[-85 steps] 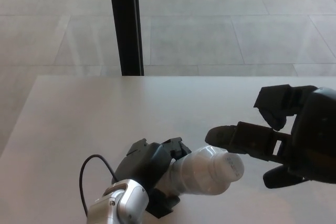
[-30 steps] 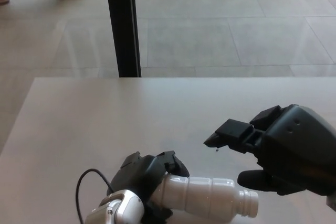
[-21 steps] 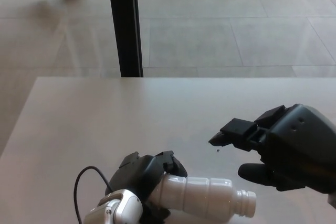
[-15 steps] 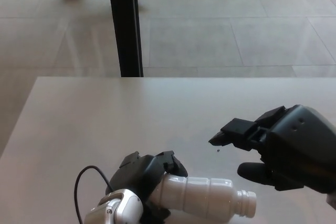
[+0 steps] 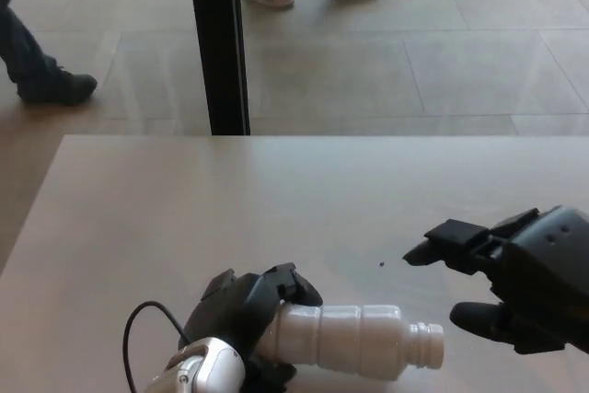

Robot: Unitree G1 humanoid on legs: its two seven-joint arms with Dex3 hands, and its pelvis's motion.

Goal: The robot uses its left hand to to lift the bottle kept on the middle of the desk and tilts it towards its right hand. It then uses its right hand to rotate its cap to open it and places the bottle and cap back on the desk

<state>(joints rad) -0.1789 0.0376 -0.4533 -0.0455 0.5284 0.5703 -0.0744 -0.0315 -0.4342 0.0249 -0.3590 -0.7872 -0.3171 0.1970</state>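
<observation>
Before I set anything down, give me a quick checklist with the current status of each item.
1. Left hand gripping bottle: ok, fingers wrap its base.
2. Cap off: ok, the threaded neck is bare.
3. Cap in right hand: not ok, no cap shows between its fingers or on the desk.
4. Right hand clear of bottle: ok, there is a gap between thumb and neck.
5. Bottle upright for placing: not ok, it lies nearly level, mouth toward the right hand.
6. Free desk space: ok, nothing lies on the visible top.
</observation>
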